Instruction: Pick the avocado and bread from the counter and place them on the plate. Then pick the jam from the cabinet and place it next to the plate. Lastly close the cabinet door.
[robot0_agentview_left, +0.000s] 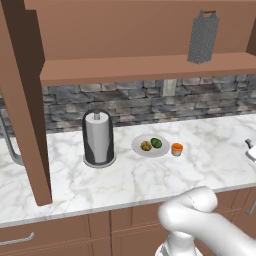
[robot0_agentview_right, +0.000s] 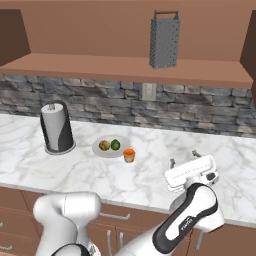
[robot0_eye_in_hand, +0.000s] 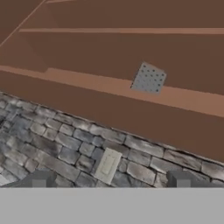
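Resting on the one plate (robot0_agentview_left: 138, 148) are one dark green avocado (robot0_agentview_left: 156, 142) and one yellow-brown bread (robot0_agentview_left: 145, 146), side by side, and one small orange jam (robot0_agentview_left: 177, 149) jar stands just beside the plate on the white marble tabletop (robot0_agentview_left: 75, 185). The pincer (robot0_agentview_right: 186, 156) hovers to the right of them, well apart, its fingers spread and holding nothing. One paper-towel holder (robot0_agentview_left: 98, 138) stands left of the plate. One grey grater (robot0_agentview_left: 203, 37) is on the cabinet (robot0_agentview_left: 145, 67) shelf, and the cabinet door (robot0_agentview_left: 22, 105) hangs open at the left
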